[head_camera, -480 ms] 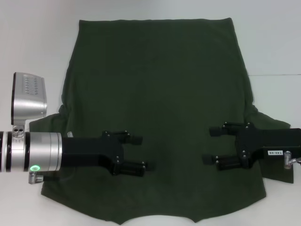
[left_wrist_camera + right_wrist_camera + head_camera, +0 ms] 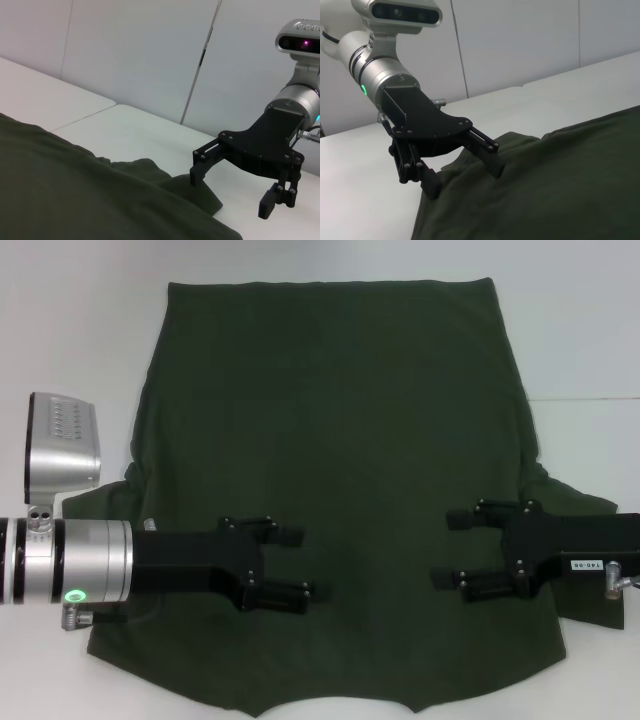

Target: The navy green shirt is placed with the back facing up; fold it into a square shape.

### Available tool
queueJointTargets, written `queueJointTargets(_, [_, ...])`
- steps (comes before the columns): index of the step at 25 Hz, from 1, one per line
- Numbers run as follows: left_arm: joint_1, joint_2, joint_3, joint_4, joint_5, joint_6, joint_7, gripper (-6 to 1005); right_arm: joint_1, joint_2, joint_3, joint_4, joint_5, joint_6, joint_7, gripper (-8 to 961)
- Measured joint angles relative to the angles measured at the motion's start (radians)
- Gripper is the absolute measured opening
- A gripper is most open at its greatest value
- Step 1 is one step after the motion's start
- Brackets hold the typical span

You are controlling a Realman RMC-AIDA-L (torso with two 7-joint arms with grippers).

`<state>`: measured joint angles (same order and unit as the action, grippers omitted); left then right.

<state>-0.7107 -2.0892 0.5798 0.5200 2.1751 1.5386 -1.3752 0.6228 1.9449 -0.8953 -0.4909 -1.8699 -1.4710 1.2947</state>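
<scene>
While navy green shirt (image 2: pixel 340 440) lies flat — hem far, collar near, left end effector (image 2: pixel 296 565), right end effector (image 2: pixel 448 549) spread.

The place looked like a robotics lab or test cell rather than a home. The work surface was a bare white table (image 2: pixel 580 330) made of sections butted together, with a seam visible in the left wrist view, and behind it stood plain pale wall panels (image 2: pixel 140 50) with dark vertical joints. Nothing domestic showed: only two metal robot arms (image 2: pixel 380 75) with cameras mounted at the wrists.
</scene>
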Motion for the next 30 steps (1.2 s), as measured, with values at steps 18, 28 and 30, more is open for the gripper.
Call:
queueJointTargets(18, [-0.004, 0.012, -0.166, 0.075, -0.062, -0.071, -0.366, 931, -0.005, 0.006, 0.007, 0.001, 0.000, 0.008, -0.009, 942])
queueJointTargets(28, [0.075, 0.052, -0.290, 0.120, -0.043, -0.263, -0.823, 930, -0.002, 0.009, 0.006, -0.001, 0.000, 0.010, -0.009, 942])
queueJointTargets(30, [0.100, 0.053, -0.309, 0.145, -0.013, -0.270, -0.885, 930, -0.002, 0.009, 0.004, 0.000, 0.000, 0.011, -0.009, 941])
